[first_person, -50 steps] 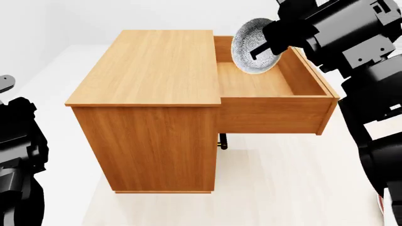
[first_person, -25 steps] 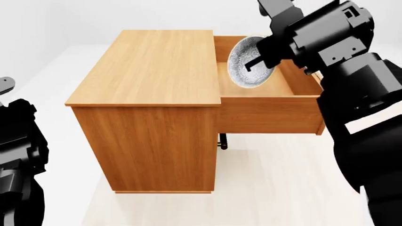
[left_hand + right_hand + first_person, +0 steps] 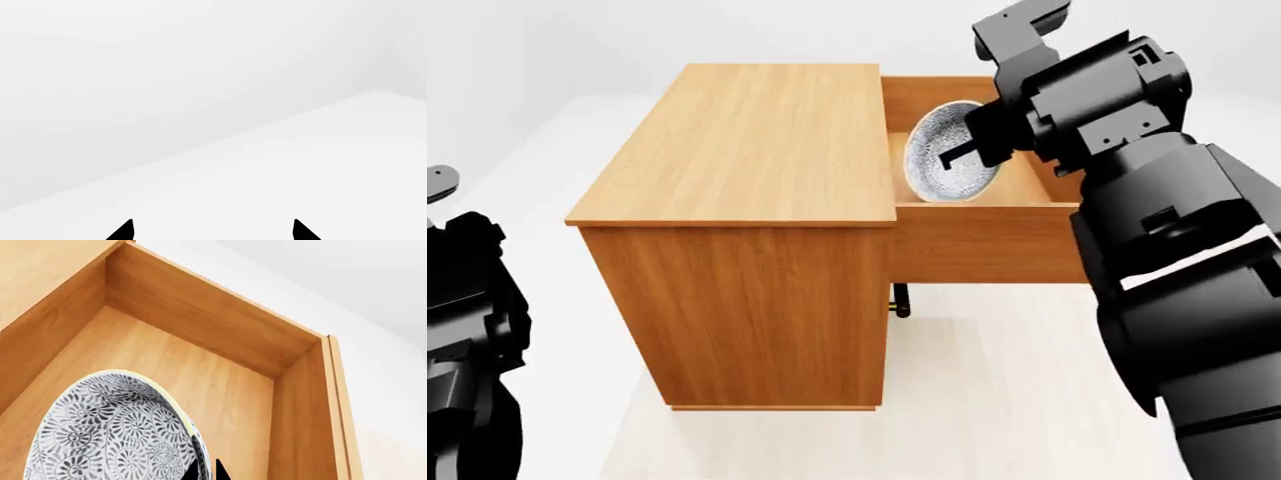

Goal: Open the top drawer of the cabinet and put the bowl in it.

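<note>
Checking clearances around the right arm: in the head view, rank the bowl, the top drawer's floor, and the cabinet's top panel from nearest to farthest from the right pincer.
1. The bowl, held on edge in the right pincer.
2. The top drawer: its floor lies just under the bowl.
3. The cabinet: its top panel spreads away on the pincer's left.

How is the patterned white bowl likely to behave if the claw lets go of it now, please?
The round white bowl with blue-grey speckled pattern hangs tilted on edge in the right claw, so it would probably drop and rock before settling. It looks rigid, glazed ceramic: likely slippery, and may chip against the open orange-brown wooden drawer.
</note>
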You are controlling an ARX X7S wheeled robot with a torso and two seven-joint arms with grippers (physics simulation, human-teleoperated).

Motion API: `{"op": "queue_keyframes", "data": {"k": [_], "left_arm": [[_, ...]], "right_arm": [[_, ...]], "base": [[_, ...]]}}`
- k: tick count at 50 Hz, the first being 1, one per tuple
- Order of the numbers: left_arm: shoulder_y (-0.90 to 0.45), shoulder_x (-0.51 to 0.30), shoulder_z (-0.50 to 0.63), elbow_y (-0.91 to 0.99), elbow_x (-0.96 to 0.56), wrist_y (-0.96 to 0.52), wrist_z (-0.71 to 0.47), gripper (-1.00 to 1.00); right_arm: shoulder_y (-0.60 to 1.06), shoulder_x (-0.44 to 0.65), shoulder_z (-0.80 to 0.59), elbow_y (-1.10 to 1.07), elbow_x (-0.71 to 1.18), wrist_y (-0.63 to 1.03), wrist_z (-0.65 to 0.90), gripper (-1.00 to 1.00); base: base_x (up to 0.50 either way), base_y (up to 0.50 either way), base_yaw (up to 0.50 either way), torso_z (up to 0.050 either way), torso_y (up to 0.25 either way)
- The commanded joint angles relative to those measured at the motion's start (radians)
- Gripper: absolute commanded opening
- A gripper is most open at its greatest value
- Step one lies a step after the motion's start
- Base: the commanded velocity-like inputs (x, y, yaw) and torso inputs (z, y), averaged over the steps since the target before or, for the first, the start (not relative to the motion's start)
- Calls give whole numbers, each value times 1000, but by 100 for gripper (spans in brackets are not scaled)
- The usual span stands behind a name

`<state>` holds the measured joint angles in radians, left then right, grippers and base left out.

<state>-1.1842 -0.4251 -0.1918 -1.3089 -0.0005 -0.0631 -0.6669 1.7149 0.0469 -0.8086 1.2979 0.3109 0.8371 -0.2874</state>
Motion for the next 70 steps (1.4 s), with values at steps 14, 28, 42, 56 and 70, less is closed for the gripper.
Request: {"op": "queue_keyframes", "data": {"k": [14,28,42,56,70], "left_arm": [[7,-2,-6,0,-1,5,3,100],[11,-2,-10,0,0,8,5,100],[17,-2,-13,0,0,11,6,100],[29,1,-10,0,1,14,7,100],[28,2,-8,0,0,14,3,100]], "right_arm": [[-39,-18,205,10,-209,-10,-20,-100],[-58,-11,283,11,-269,-1,-16,-100],[-43,-6,317,11,-293,-22,1,100],[152,65,425,8,-273,-427,246,100],[20,163,485,-508,-211,-160,269,100]], "base": [[0,0,0,0,0],[0,0,0,0,0],[0,0,0,0,0],[0,0,0,0,0],[0,0,0,0,0]]}}
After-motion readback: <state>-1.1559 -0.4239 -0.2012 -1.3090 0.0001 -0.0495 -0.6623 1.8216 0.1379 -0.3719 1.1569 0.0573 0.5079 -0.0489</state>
